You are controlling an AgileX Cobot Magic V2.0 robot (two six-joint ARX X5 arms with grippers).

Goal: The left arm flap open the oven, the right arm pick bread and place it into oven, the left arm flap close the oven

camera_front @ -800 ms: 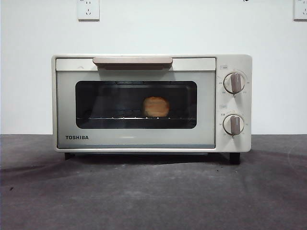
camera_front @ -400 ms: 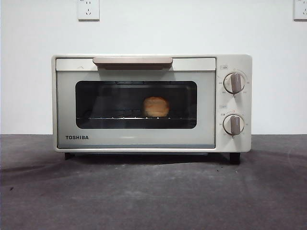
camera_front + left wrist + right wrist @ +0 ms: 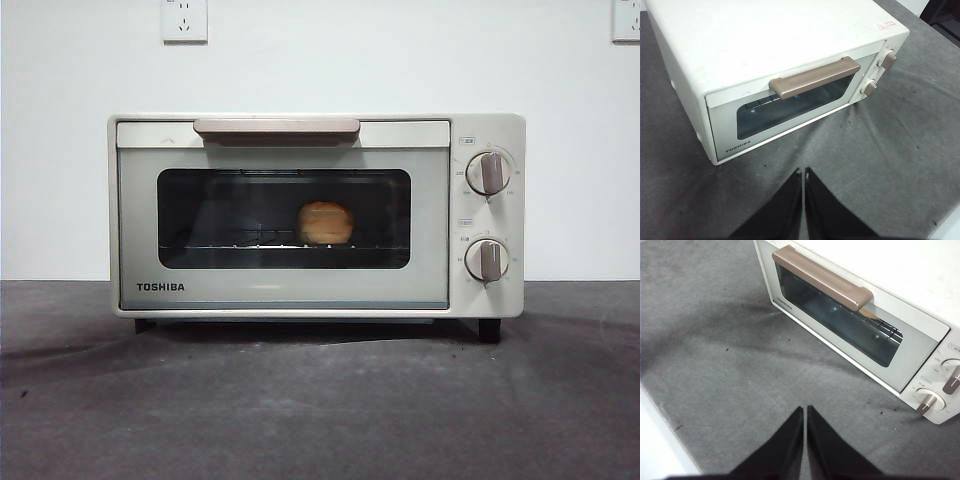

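In the front view we find the TOSHIBA toaster oven (image 3: 315, 215) standing square to the camera on the dark grey table mat (image 3: 320, 410), its long axis running left to right and its door shut flush, the beige bar handle (image 3: 276, 127) lying level along the door's top edge. The two knobs (image 3: 487, 172) sit one above the other at the right of the door. The bread (image 3: 325, 223) rests on the wire rack inside, seen through the glass a little right of the window's middle. Open mat lies before the oven and to both sides; no arm shows here. In the left wrist view we note the left gripper (image 3: 803, 172) poised above bare mat, short of the oven's front, its two black jaws pressed together with only a thin seam between them and holding nothing; the oven (image 3: 765, 45) lies beyond the tips with its door (image 3: 790, 107) facing them. In the right wrist view the right gripper (image 3: 805, 410) hangs likewise over clear mat, jaws together and empty, well apart from the oven (image 3: 880, 295), whose handle (image 3: 822, 277) runs aslant across the picture; a sliver of the bread (image 3: 867, 314) shows just behind the handle's end.
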